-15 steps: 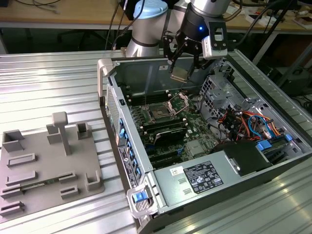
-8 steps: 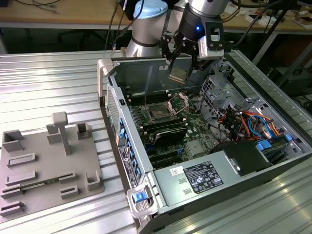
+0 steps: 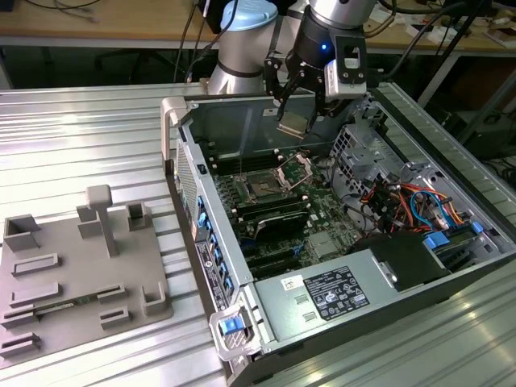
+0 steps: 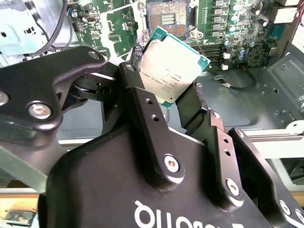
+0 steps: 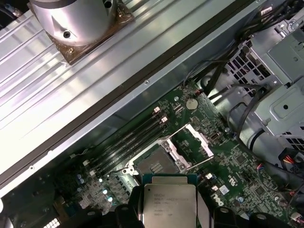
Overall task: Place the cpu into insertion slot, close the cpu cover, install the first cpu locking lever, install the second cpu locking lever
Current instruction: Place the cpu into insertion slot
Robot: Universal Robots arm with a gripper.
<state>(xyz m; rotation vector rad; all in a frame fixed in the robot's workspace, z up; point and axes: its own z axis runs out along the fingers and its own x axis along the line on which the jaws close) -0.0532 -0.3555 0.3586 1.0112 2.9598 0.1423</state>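
cpu [image 3: 292, 125]: held in the air over the open case, above and apart from the slot, tilted in the exterior view.
gripper [image 3: 297, 109]: fingers [image 4: 142, 104] pinching the cpu by two opposite edges.
step: carrying the cpu to the slot [image 5: 154, 166]; nothing seated yet, i judge.
care: level the chip, square it to the socket frame, and lower it straight with no push; the contacts likely bend easily.
case [image 3: 187, 161]: its walls ring the work, and the back wall is near the arm.
board [image 3: 339, 222]: green and crowded.
cables [image 3: 395, 197]: bundled to the exterior view's right, well apart.
memory slots [image 5: 128, 137]: just beside the slot.
cover [image 5: 194, 145]: raised open beside the slot; the likeliest thing to snag.
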